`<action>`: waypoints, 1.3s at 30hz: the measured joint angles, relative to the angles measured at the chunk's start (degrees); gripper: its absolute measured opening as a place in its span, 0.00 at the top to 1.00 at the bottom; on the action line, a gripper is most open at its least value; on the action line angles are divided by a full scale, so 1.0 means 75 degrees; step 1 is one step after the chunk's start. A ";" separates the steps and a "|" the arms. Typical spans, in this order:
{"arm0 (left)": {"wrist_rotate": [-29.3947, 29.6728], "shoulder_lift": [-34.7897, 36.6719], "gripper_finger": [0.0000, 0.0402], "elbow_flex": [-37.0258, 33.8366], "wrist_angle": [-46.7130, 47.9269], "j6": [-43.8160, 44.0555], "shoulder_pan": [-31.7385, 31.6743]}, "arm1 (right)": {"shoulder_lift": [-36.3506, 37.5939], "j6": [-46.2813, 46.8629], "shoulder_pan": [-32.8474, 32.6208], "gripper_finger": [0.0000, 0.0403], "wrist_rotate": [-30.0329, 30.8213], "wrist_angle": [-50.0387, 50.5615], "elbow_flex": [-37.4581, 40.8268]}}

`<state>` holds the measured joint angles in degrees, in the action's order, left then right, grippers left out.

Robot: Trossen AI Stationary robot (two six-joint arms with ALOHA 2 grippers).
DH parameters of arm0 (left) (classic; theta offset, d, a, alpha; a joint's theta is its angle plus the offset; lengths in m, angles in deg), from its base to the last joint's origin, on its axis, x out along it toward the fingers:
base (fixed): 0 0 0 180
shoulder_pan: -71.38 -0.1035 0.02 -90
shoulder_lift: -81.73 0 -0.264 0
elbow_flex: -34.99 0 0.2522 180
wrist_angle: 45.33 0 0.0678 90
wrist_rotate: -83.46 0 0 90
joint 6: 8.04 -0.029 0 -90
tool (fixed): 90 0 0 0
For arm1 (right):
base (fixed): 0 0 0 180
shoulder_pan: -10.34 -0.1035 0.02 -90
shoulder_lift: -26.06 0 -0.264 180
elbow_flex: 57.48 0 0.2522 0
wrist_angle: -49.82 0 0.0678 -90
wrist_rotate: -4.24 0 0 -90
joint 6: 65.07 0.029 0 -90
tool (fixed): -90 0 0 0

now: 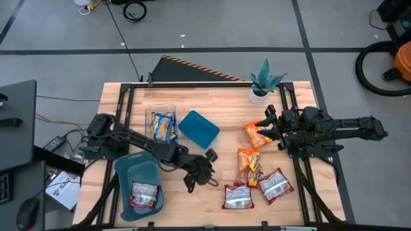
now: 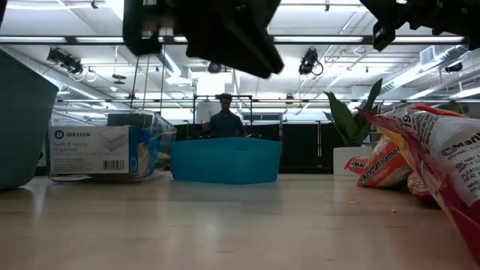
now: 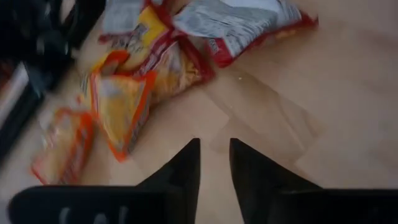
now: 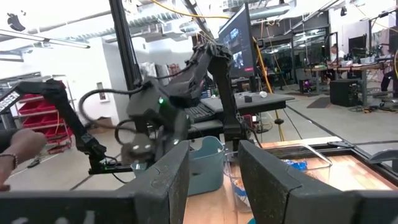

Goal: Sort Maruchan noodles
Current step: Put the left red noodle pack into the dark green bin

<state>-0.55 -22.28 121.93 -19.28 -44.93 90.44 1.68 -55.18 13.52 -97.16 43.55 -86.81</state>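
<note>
"iDESIGN" label [image 2: 78, 135] on clear container [image 2: 105, 154]

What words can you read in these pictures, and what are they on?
"iDESIGN" and "bath & vanity organizer": label on the clear container.
"Maru…", cut off: red-and-silver noodle packet nearest the low camera.
"Maruchan Ramen", partly readable: orange packet behind it.
Print on the other packets is too blurred to read.

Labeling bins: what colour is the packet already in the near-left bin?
Red and silver-white packet in the teal bin; it shows best in the high view.
</note>
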 joint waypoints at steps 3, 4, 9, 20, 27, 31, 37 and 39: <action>0.0046 -0.0336 0.70 -0.0009 -0.0795 -0.1030 0.0080 | 0.0002 0.0000 0.0000 0.64 0.0000 0.0039 -0.0003; 0.0014 -0.0433 0.67 -0.0009 -0.0985 -0.1298 0.0106 | 0.0000 0.0000 0.0000 0.64 0.0000 0.0075 -0.0003; -0.0347 -0.0970 0.55 -0.0016 -0.2066 -0.2748 0.0158 | -0.0122 0.0248 -0.0002 0.64 -0.0003 0.0123 -0.0003; -0.1107 -0.1888 0.55 -0.0015 -0.3486 -0.5120 0.0080 | -0.0371 0.0547 -0.0006 0.64 -0.0008 0.0111 -0.0003; -0.1444 -0.2315 0.57 -0.0004 -0.4442 -0.5661 0.0058 | -0.0371 0.0548 -0.0006 0.64 -0.0009 0.0096 -0.0003; -0.1502 -0.2447 0.58 -0.0015 -0.4483 -0.5771 0.0030 | -0.0371 0.0546 -0.0006 0.64 -0.0009 0.0079 -0.0003; -0.1578 -0.2497 0.73 -0.0006 -0.4402 -0.5719 0.0005 | -0.0382 0.0547 -0.0006 0.64 -0.0009 0.0060 -0.0003; -0.1581 -0.2498 0.81 -0.0007 -0.4359 -0.5592 0.0004 | -0.0382 0.0545 -0.0006 0.64 -0.0009 0.0058 -0.0003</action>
<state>-12.41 -41.02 121.89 -51.97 -86.87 90.47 -1.18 -51.09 13.48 -97.23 43.98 -86.83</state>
